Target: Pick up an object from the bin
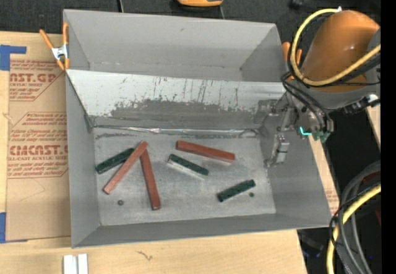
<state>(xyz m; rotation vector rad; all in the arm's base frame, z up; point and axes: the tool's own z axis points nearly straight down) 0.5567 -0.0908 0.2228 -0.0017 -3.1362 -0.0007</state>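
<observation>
My gripper [278, 150] hangs at the right side of the bin, above the sloping right wall and off the floor. Nothing shows between its tips. Nearest to it, a short dark green bar [236, 190] lies on the floor below and to its left. A reddish-brown bar [205, 151] lies flat further left, about level with the gripper. Just in front of that bar rests a dark green bar with a pale edge [188, 166].
At the left of the bin floor, two reddish-brown bars [125, 167] [150, 180] meet in a V, with another dark green bar [115, 160] beside them. A small dark speck [120, 202] lies near the front left. Steep grey walls ring the floor.
</observation>
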